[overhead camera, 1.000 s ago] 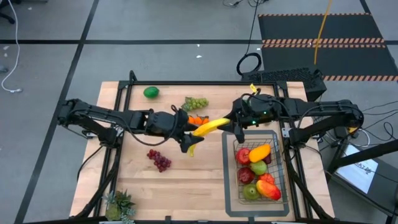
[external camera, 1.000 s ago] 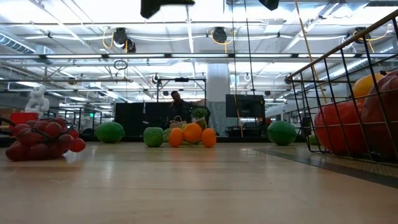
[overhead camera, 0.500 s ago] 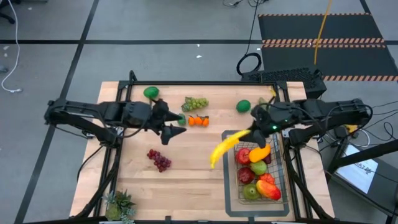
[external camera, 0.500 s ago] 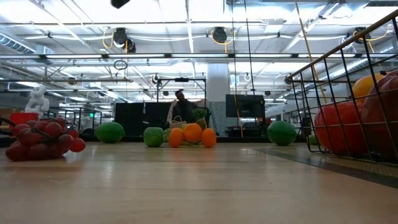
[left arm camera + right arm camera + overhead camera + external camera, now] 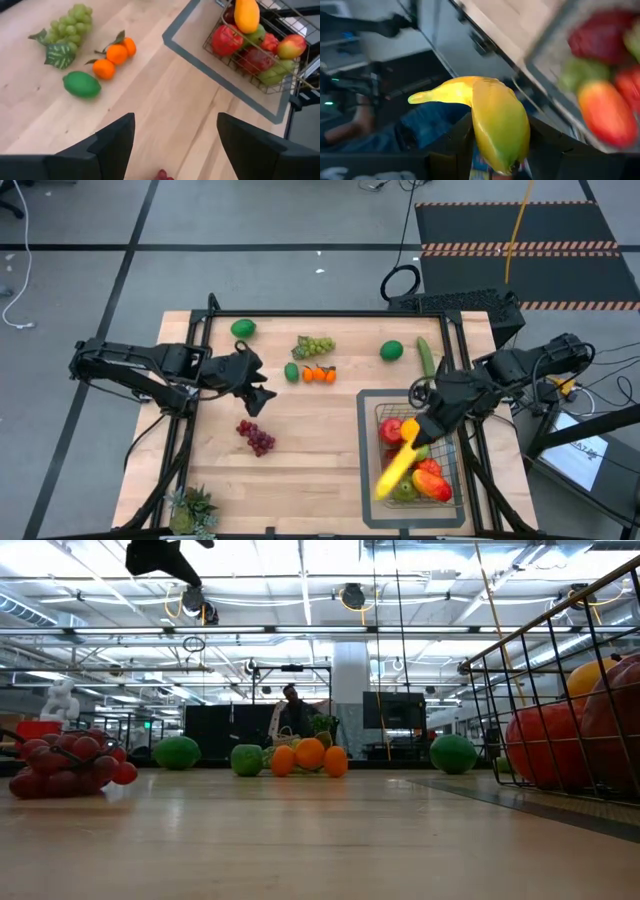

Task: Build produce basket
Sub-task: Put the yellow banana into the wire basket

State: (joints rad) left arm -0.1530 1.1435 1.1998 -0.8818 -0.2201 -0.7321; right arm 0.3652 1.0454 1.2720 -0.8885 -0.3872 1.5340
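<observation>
Pale matt wood table (image 5: 300, 450); dark wire-metal basket (image 5: 452, 480); glossy, seemingly plastic banana (image 5: 495, 120).

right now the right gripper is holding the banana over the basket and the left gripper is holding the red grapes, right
Not quite. The right gripper does hold the banana over the basket, but the left gripper holds nothing: the left wrist view shows its fingers open and empty. In the high view the red grapes lie on the table.
</observation>
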